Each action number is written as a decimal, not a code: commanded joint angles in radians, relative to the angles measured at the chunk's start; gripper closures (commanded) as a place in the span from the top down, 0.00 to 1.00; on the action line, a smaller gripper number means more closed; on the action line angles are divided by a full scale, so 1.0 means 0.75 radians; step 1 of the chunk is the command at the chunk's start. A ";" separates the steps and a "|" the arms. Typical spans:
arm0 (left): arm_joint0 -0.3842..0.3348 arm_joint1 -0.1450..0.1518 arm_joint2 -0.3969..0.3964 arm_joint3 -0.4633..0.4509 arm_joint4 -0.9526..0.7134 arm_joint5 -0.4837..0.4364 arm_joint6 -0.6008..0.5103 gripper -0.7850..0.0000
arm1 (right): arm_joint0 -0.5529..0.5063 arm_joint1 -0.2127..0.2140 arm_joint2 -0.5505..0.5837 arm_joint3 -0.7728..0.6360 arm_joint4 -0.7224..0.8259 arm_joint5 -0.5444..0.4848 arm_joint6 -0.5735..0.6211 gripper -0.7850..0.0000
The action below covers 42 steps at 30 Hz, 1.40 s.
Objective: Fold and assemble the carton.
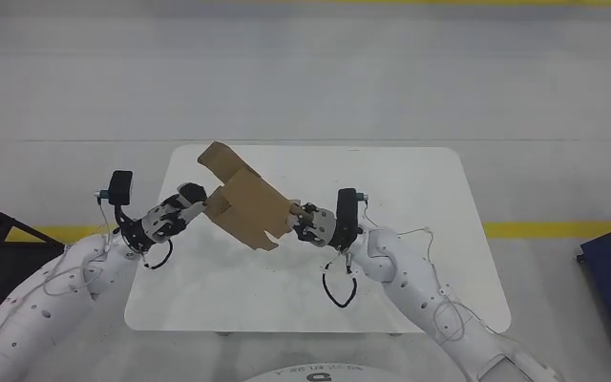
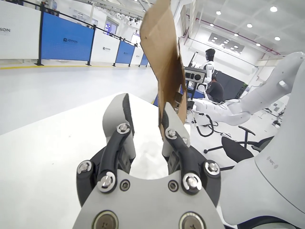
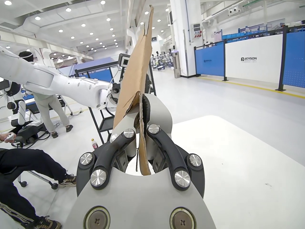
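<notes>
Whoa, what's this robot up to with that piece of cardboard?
The robot holds a brown carton in the air above a white table, between its two arms. The right gripper is clamped on one edge. The left gripper is open at the opposite side, with the cardboard against one finger. The carton is not yet a box.
</notes>
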<state>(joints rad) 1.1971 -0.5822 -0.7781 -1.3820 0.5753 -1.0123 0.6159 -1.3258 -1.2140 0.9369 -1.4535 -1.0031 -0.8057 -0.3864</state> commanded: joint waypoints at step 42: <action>0.522 0.125 -0.581 -0.563 0.699 0.199 -0.180 0.63 | -0.071 0.008 0.013 -0.084 -0.101 0.013 0.096 0.00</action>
<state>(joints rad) 1.5913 -0.4868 -1.2184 -1.8055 1.1068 -0.8511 0.5087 -1.3789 -1.2076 0.9472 -1.5166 -1.0781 -0.7949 -0.3138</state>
